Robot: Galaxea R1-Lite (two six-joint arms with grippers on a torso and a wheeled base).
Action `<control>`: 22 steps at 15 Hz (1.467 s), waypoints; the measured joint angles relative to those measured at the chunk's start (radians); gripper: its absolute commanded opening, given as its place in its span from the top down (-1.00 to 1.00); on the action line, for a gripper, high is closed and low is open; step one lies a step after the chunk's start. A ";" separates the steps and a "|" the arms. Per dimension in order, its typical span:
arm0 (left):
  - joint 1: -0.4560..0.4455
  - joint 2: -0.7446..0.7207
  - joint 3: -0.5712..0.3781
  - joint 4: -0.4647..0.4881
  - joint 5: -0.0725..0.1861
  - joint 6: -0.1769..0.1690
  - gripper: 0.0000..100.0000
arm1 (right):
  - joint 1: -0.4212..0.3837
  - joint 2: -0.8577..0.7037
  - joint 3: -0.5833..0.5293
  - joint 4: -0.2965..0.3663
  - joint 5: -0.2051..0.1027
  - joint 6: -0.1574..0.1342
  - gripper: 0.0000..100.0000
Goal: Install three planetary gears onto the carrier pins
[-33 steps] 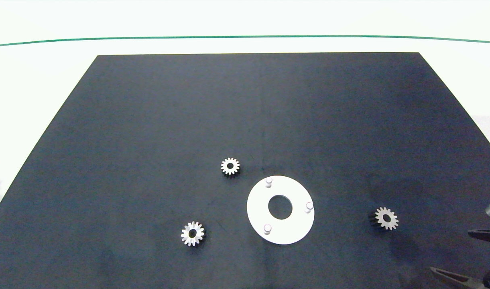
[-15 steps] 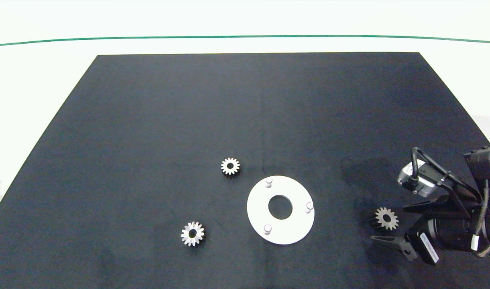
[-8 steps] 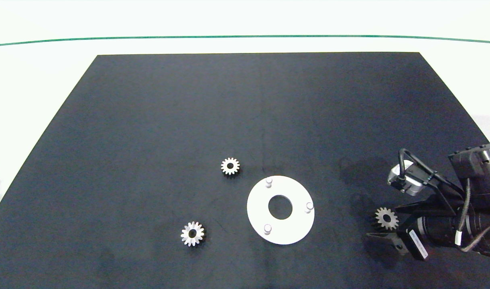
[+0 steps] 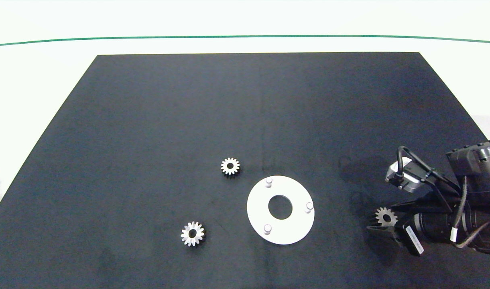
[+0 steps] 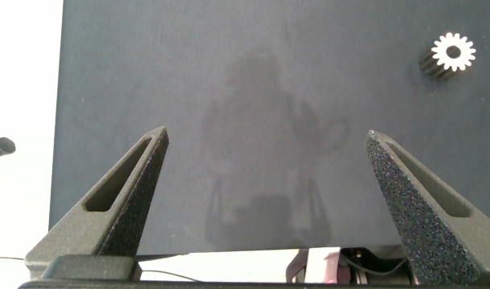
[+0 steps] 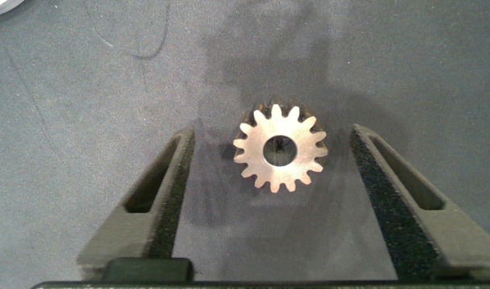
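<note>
Right wrist view: gear (image 6: 279, 151) is straddled by the open right gripper (image 6: 273, 160), untouched; it should be centred before closing.

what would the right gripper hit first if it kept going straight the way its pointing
Probably the mat under the planetary gear, which sits untouched between the right gripper's open fingers; a shallower path leads toward the white disc.
</note>
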 measured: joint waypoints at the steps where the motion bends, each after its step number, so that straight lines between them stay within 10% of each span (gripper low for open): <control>1: 0.000 0.000 0.000 0.000 0.000 0.000 -1.00 | 0.000 0.001 0.000 0.000 0.000 0.000 -0.40; 22: -0.005 -0.007 -0.008 0.000 -0.011 0.000 -1.00 | -0.004 0.018 0.001 -0.002 0.000 0.001 0.44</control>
